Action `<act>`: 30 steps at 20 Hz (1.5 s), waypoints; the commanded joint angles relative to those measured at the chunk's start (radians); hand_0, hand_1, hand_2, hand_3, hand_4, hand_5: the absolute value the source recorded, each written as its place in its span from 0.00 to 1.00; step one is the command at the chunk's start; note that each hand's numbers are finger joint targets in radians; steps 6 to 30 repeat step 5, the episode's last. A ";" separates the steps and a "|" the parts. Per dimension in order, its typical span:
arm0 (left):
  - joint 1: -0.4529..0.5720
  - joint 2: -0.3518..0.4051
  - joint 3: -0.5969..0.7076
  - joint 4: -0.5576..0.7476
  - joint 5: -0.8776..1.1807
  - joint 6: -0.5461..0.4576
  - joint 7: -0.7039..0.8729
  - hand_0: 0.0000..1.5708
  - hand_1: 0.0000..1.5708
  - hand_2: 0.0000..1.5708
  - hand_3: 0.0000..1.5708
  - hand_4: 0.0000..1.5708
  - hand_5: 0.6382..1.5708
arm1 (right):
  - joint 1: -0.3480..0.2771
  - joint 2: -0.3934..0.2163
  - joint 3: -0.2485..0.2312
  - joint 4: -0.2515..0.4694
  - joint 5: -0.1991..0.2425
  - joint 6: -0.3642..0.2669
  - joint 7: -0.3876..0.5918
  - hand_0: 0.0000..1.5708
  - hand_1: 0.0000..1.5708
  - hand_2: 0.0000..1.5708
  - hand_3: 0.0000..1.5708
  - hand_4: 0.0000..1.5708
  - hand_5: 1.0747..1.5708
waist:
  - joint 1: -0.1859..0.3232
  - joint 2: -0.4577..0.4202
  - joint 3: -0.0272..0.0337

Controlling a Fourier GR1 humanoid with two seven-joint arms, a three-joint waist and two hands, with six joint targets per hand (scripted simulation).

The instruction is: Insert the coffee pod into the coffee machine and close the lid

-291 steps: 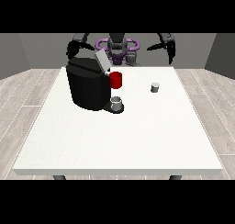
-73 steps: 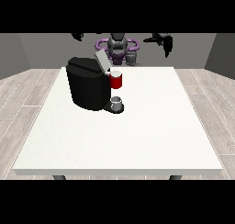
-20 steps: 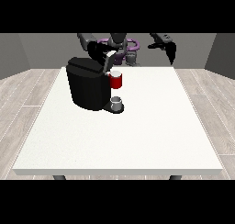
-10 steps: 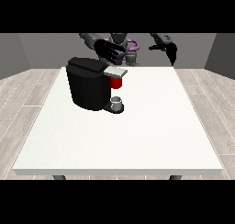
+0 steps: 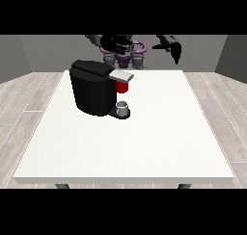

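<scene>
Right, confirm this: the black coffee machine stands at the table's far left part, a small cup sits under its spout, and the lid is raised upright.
Not quite. In the front view the coffee machine stands at the far left part of the table with the cup under its spout, but the lid lies down flat, not raised upright.

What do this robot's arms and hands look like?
Both arms are dark grey to black and slim. Each ends in a black hand with fingers and a thumb: one at the view's left, one at the view's right. No cables or markings show.
</scene>
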 commanded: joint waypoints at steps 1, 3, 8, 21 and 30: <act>0.074 -0.032 -0.021 0.014 -0.010 0.009 -0.017 0.00 0.00 0.00 0.00 0.16 1.00 | 0.183 0.026 0.065 -0.060 -0.100 0.023 -0.063 0.00 0.00 0.00 0.00 0.17 1.00 | -0.045 -0.087 0.0004; 0.026 -0.012 -0.001 0.023 0.000 0.014 0.001 0.00 0.00 0.00 0.00 0.12 1.00 | 0.238 0.026 0.088 -0.083 -0.148 -0.022 -0.076 0.00 0.00 0.00 0.00 0.18 1.00 | -0.069 -0.083 0.0005; 0.064 -0.002 0.025 0.062 0.011 0.002 -0.066 0.00 0.00 0.00 0.00 0.12 1.00 | 0.318 0.027 0.140 -0.120 -0.153 -0.090 -0.089 0.00 0.00 0.00 0.00 0.10 1.00 | -0.092 -0.089 0.0000; 0.064 -0.002 0.025 0.062 0.011 0.002 -0.066 0.00 0.00 0.00 0.00 0.12 1.00 | 0.318 0.027 0.140 -0.120 -0.153 -0.090 -0.089 0.00 0.00 0.00 0.00 0.10 1.00 | -0.092 -0.089 0.0000; 0.064 -0.002 0.025 0.062 0.011 0.002 -0.066 0.00 0.00 0.00 0.00 0.12 1.00 | 0.318 0.027 0.140 -0.120 -0.153 -0.090 -0.089 0.00 0.00 0.00 0.00 0.10 1.00 | -0.092 -0.089 0.0000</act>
